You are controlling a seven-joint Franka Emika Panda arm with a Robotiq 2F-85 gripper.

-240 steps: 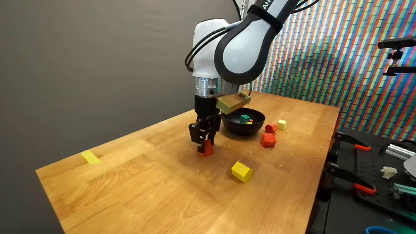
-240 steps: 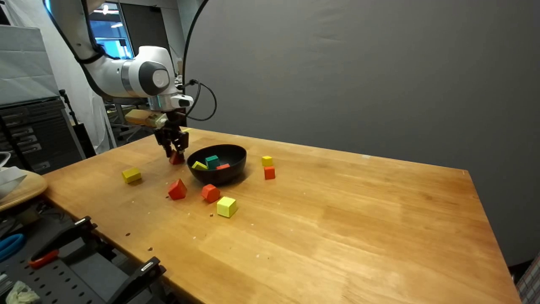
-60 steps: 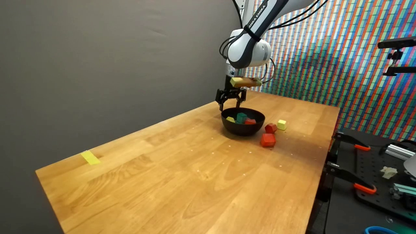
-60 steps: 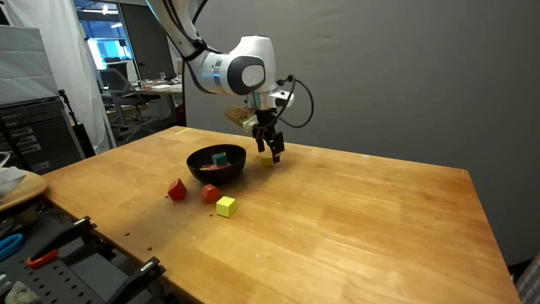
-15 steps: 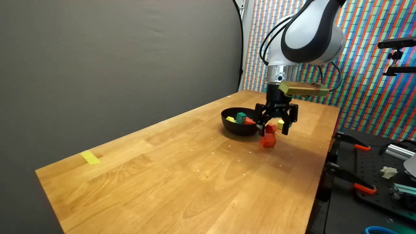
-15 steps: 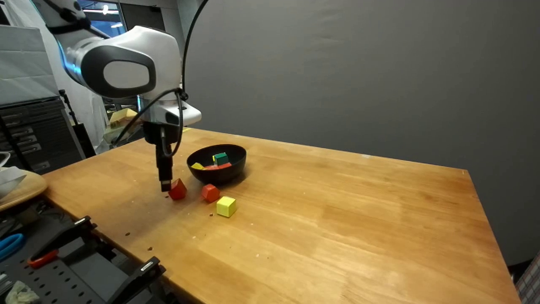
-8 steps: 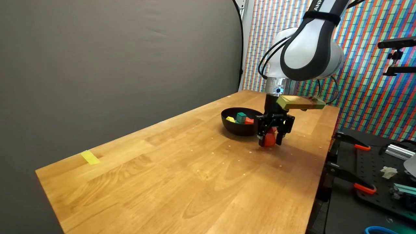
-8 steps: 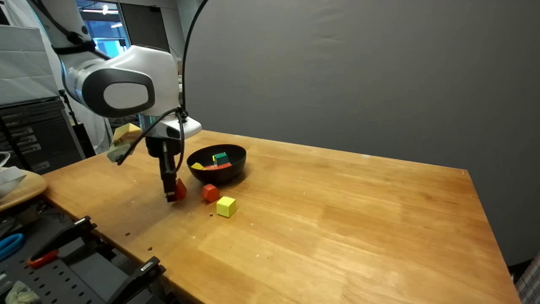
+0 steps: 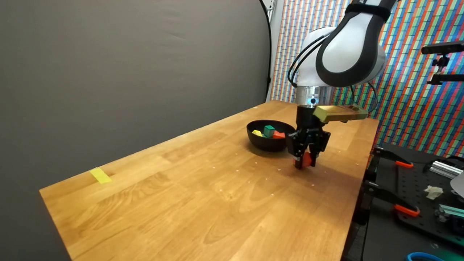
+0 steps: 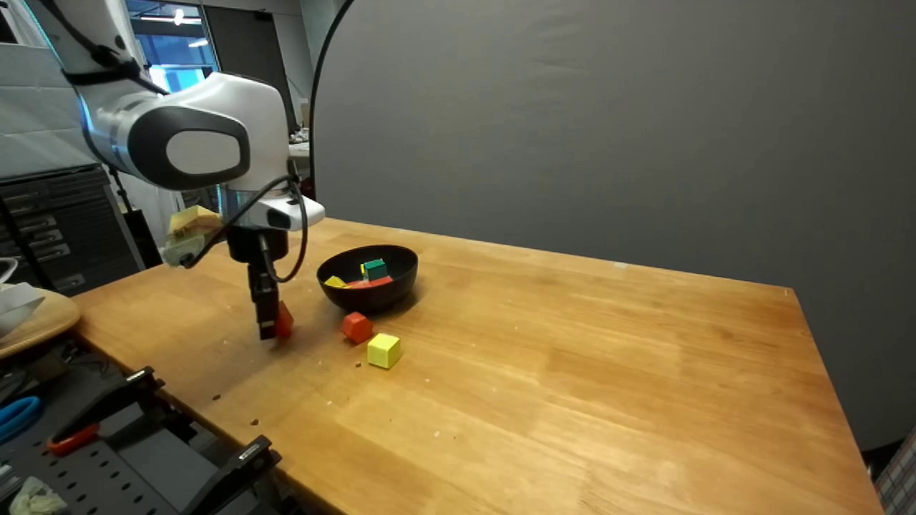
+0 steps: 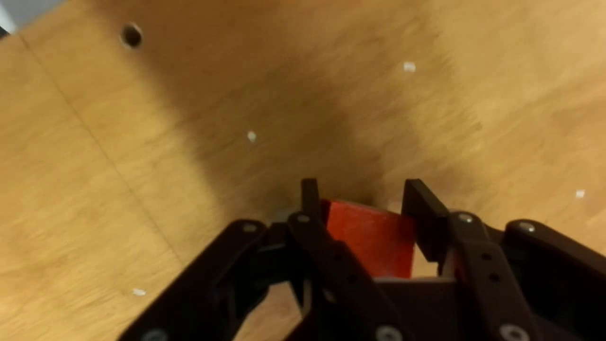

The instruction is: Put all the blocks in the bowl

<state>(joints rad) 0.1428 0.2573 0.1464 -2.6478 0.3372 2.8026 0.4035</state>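
Observation:
My gripper (image 9: 306,166) is shut on a red block (image 9: 307,159), low at the table beside the bowl; I cannot tell whether the block is lifted. In the wrist view the red block (image 11: 371,237) sits between the fingers (image 11: 362,189). The held block (image 10: 284,322) also shows in an exterior view. The black bowl (image 10: 368,299) holds a green block (image 10: 374,270), yellow pieces (image 10: 335,282) and red pieces (image 10: 372,283). Another red block (image 10: 356,327) and a pale yellow cube (image 10: 384,350) lie on the table beside the bowl. The gripper hides both of these in an exterior view.
A flat yellow strip (image 9: 100,175) lies near the table's (image 9: 181,203) far corner. Black clamps with orange grips (image 9: 406,210) hold the table's side edge. A round wooden board (image 10: 36,315) stands beyond the edge.
My gripper came down around the red block, closed on it and shifted it slightly away from the bowl. Earlier, loose yellow and red blocks left the table and more pieces show in the bowl.

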